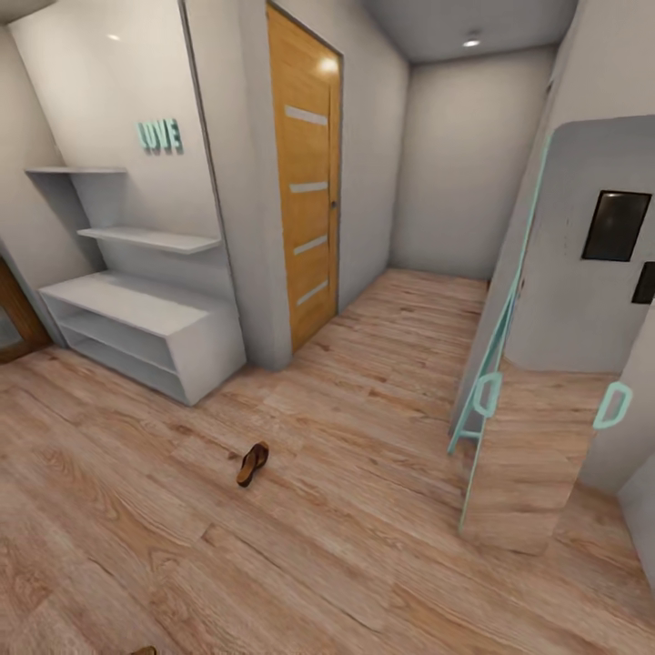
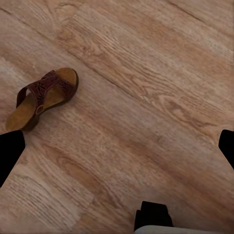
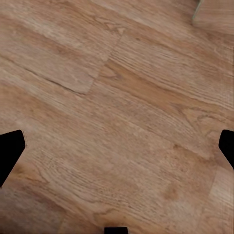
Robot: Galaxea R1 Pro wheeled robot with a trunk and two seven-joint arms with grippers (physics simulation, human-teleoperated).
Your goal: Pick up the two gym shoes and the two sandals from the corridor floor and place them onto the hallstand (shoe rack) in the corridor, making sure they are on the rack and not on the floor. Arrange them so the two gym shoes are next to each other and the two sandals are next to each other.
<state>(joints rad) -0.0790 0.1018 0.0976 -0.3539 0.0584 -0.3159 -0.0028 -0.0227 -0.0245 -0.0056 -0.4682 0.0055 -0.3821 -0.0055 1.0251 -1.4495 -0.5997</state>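
One sandal (image 1: pixel 253 464) lies on the floor (image 1: pixel 364 546) near the hallstand (image 1: pixel 136 318) at far left, and both claws hang spread, holding nothing.

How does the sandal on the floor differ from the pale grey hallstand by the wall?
The sandal is dark brown with a tan insole; the hallstand is pale grey. The sandal is small and lies low on the open floor, while the hallstand is wide and tall against the wall. The hallstand has open shelf rows, which look bare. Both rest on the same wood-grain floor.
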